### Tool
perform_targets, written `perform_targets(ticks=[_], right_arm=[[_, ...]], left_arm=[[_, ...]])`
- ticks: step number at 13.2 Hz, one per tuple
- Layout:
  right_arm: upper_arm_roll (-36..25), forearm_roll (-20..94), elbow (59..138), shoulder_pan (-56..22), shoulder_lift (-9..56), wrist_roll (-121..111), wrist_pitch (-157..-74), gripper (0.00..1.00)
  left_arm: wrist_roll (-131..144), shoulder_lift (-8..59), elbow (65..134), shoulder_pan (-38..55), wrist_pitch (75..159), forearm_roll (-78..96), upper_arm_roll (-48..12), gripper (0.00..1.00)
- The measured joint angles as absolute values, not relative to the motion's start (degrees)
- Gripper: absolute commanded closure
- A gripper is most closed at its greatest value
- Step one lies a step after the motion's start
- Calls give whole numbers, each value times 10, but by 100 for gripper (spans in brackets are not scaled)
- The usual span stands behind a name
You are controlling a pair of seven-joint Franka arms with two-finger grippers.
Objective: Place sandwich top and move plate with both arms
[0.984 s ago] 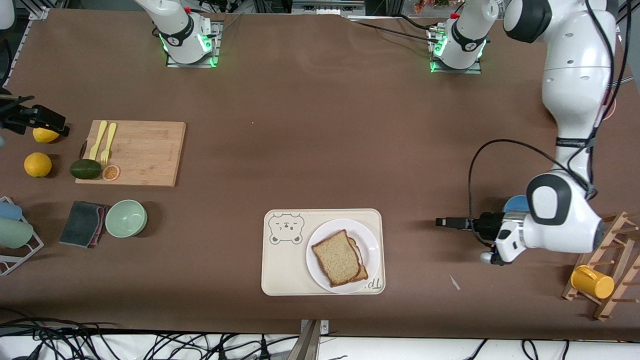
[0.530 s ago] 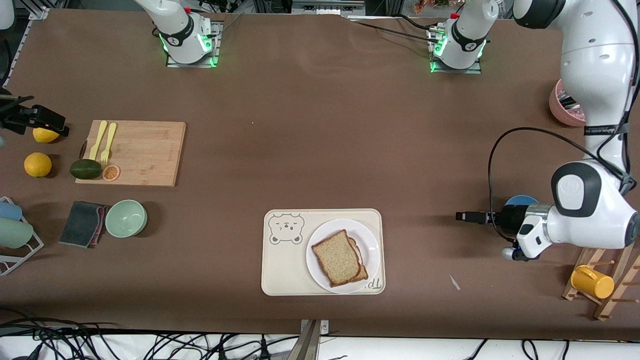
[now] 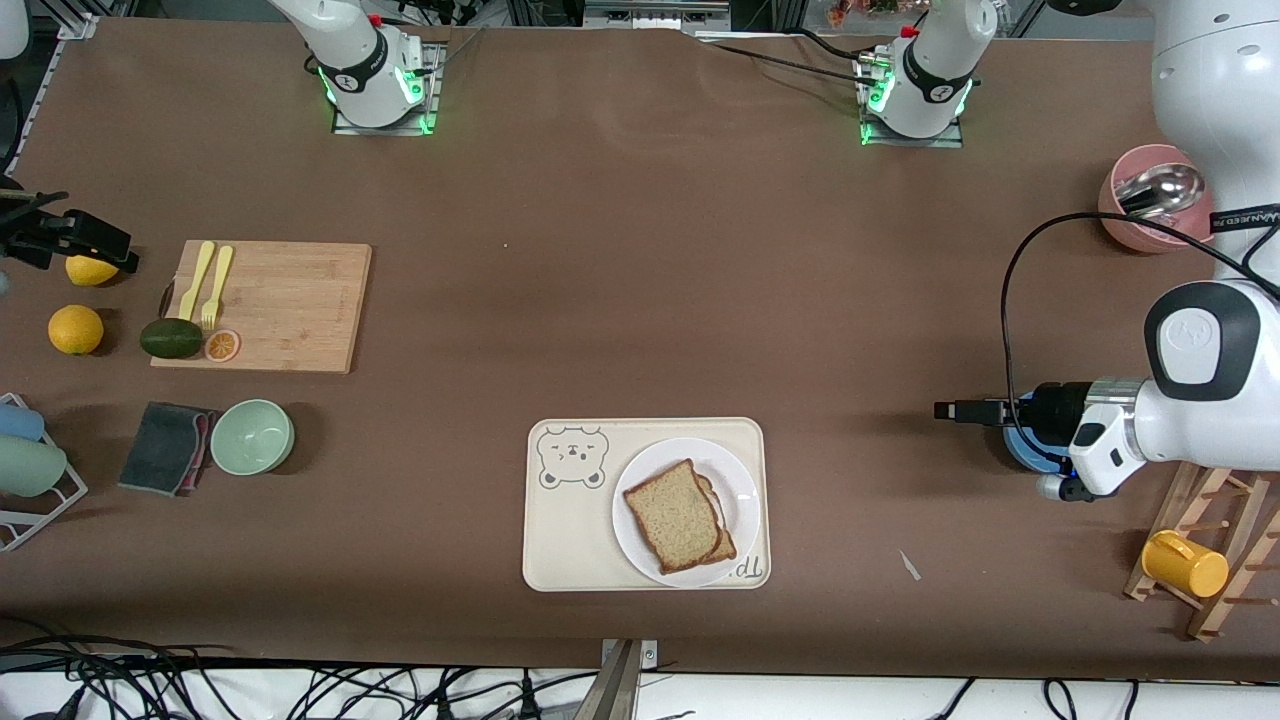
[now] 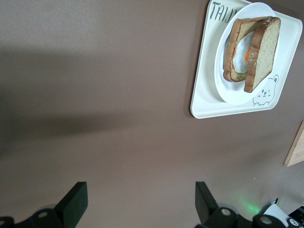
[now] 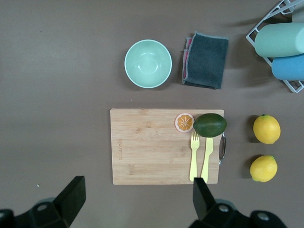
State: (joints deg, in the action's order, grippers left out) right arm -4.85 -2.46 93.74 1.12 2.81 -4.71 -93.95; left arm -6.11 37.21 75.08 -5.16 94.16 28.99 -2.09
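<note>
The sandwich top (image 3: 675, 513), a plain tan slice, lies on an egg-bearing slice on the white plate (image 3: 738, 490). The plate rests on a cream bear tray (image 3: 565, 540) near the table's front edge. In the left wrist view the sandwich top (image 4: 264, 45) only partly covers the egg, and the plate (image 4: 232, 93) shows beneath. My left gripper (image 3: 947, 411) hovers open and empty over bare table, between the tray and the left arm's end, pointing at the tray; its jaws (image 4: 140, 187) stand wide. My right gripper (image 5: 137, 185) waits open, high over the cutting board (image 5: 156, 145).
At the left arm's end are a pink bowl with a spoon (image 3: 1150, 205), a blue bowl (image 3: 1020, 452) and a wooden rack with a yellow mug (image 3: 1185, 563). At the right arm's end are the cutting board (image 3: 290, 310), lemons (image 3: 76, 329), a green bowl (image 3: 252, 436) and a cloth (image 3: 165, 447).
My left arm has drawn back from the tray toward its own end of the table, uncovering the pink bowl. The sandwich, the plate and the right arm have not moved.
</note>
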Motion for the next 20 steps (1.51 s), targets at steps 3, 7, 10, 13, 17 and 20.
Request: perform_targets(ticks=[3,7,10,13,17,20], right_arm=[[-48,-25,937,11,28,-47,-939,0],[-48,-25,937,11,28,-47,-939,0],[-48,-25,937,11,28,-47,-939,0],[-48,-25,937,11,28,-47,-939,0],[-48,-25,937,11,28,-46,-940,0],[-48,-25,937,11,28,-46,-940,0]], left_arm=[[-60,358,752,-56,942,282,-20,1],[-58,279,792,-67,936,192,-20,1],[-45,177,841,-68,926,115,-20,1],[-34,109,860,-68,893,82,-19,0],[-22,54,869,-67,874,60,-14,0],[-17,35,871,-66,865,40,-13,0]])
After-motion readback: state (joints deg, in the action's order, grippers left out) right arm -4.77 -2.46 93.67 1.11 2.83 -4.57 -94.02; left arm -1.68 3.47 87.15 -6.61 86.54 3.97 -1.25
